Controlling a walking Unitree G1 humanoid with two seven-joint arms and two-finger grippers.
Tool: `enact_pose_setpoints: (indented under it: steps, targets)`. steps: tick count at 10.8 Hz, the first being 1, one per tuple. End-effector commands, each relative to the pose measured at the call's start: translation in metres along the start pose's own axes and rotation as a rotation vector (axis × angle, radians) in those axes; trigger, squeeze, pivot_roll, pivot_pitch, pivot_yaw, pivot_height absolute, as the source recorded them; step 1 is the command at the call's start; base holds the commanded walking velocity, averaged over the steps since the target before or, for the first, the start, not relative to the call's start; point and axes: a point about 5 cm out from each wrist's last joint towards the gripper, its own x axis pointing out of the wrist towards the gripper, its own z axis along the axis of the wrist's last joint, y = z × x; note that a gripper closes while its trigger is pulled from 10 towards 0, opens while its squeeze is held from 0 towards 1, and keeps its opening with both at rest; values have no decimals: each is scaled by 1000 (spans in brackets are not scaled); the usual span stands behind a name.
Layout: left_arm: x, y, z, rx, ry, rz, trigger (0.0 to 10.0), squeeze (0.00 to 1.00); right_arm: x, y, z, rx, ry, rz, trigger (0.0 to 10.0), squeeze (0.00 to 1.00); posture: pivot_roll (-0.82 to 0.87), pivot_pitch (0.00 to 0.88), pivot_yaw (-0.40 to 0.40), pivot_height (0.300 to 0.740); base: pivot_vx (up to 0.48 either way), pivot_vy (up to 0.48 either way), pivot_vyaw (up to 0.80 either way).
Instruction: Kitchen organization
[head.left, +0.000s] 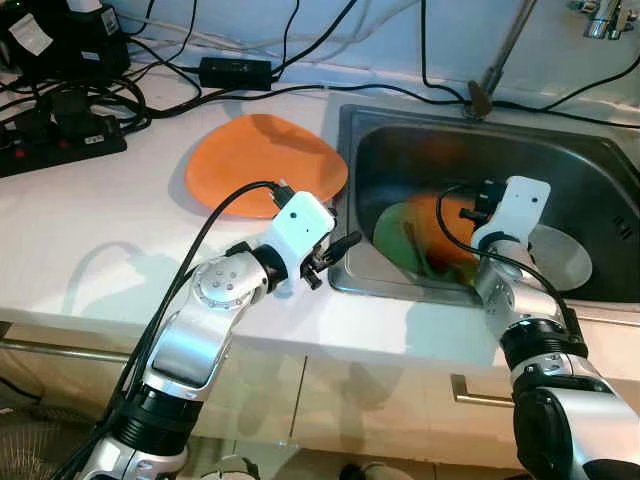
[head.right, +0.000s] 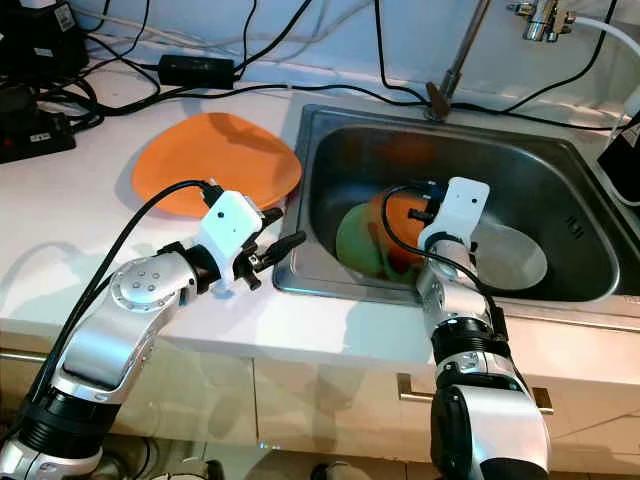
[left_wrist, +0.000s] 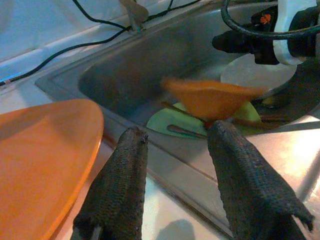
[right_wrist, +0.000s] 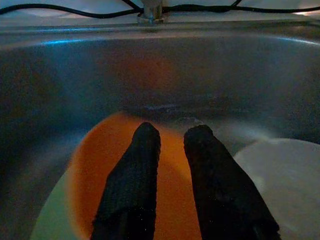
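Head views: the left pincer (head.left: 335, 255) hovers parted and empty at the sink (head.left: 600, 160) rim, beside an orange plate (head.left: 260, 150) lying on the white surface (head.left: 90, 230), while the right arm reaches into the basin over an orange bowl (head.right: 395, 215), green plate (head.right: 352, 240) and white bowl (head.right: 520, 255). Left wrist view: the orange bowl appears blurred and raised above the green plate, so it may slip back, since no firm grip is evident. Right wrist view: the right pincer (right_wrist: 170, 145) fingers lie slightly apart over the orange bowl; whether they pinch its rim cannot be told.

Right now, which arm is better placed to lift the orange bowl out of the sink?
Right. The right gripper is inside the sink, directly over the orange bowl; the left gripper is outside at its rim.
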Motion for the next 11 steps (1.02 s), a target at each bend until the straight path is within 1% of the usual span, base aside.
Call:
enact_pose_setpoints:
  steps: [1, 3, 5, 6, 7, 8, 9, 10, 11]
  targets:
    - [1, -4, 2, 5, -6, -13, 10000, 0, 1, -3, 0, -10, 0, -6, 10000, 0, 30, 64, -110, 740, 0, 0, 0]
    - [1, -3, 3, 8, -11, -12, 10000, 0, 1, -1, 5, -11, -34, -6, 10000, 0, 29, 63, -108, 740, 0, 0, 0]
    - [2, -2, 5, 14, -36, 3, 10000, 0, -2, 7, 30, -53, -192, 41, 10000, 0, 15, 63, -105, 740, 0, 0, 0]
    - [3, -1, 6, 23, -50, 13, 10000, 0, -9, 12, 44, -43, -283, 90, 10000, 0, 6, 65, -105, 740, 0, 0, 0]
    - [3, 0, 7, 28, -59, 28, 10000, 0, -19, 16, 54, -21, -341, 139, 10000, 0, 6, 65, -105, 740, 0, 0, 0]
    - [3, 2, 6, 41, -60, 41, 10000, 0, -33, 18, 60, -1, -381, 194, 10000, 0, 6, 65, -105, 740, 0, 0, 0]
    - [2, 3, 6, 46, -64, 53, 10000, 0, -48, 17, 60, -21, -409, 240, 10000, 0, -16, 69, -100, 740, 0, 0, 0]
    - [1, 5, 5, 60, -65, 63, 10000, 0, -62, 12, 55, -39, -416, 273, 10000, 0, -25, 70, -94, 740, 0, 0, 0]
    - [0, 6, 4, 76, -64, 66, 10000, 0, -72, 7, 49, -50, -405, 283, 10000, 0, -33, 73, -89, 740, 0, 0, 0]
